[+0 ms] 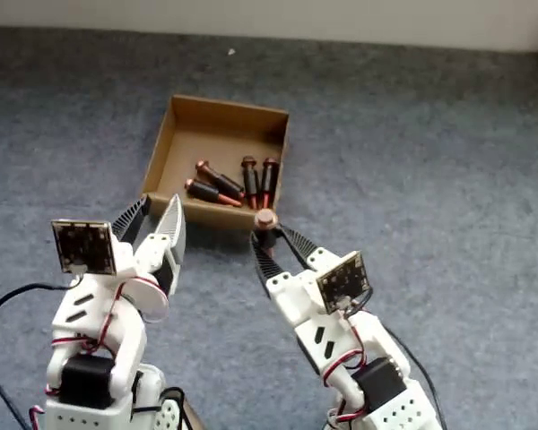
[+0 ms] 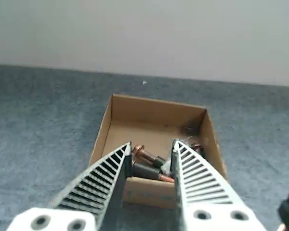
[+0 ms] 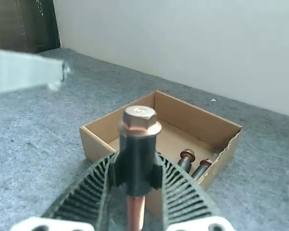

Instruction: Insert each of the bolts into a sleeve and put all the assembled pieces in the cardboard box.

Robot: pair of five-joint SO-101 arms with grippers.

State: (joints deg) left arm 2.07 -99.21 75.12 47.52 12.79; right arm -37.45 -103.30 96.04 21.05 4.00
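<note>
My right gripper [image 3: 135, 166] clamps 1 sleeved bolt [image 3: 136, 144] upright.
My left gripper [image 2: 151, 144] hangs open near the cardboard box [image 2: 156, 108], which holds 4 assembled pieces [image 1: 217, 178].

High view looks down; both wrist views face the cardboard box [image 2: 154, 111].

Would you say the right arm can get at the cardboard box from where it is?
Probably yes: the right gripper, shut on an assembled piece, sits by the near wall of the cardboard box, whose top is open; the left gripper stands aside.
</note>
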